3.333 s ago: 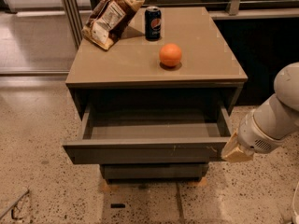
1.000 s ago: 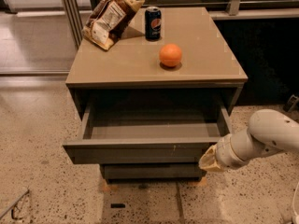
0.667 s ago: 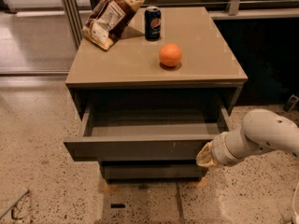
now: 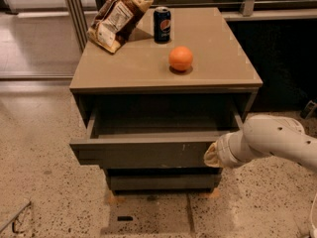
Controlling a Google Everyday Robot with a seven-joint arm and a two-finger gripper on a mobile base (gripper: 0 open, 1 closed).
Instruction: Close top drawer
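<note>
The top drawer (image 4: 143, 151) of the grey-brown cabinet stands partly open, its flat front pulled out below the cabinet top, with pale scratches near its upper edge. The inside looks empty. My gripper (image 4: 212, 156) is at the right end of the drawer front, its pale tip pressed against it. The white arm (image 4: 277, 140) reaches in from the right.
On the cabinet top (image 4: 218, 73) lie an orange (image 4: 181, 58), a dark soda can (image 4: 162, 25) and a brown snack bag (image 4: 116, 18). A lower drawer front (image 4: 158, 181) sits below. Speckled floor surrounds the cabinet; a dark recess lies to the right.
My gripper has swung left from beside the cabinet onto the right end of the drawer front. The drawer has slid inward a little.
</note>
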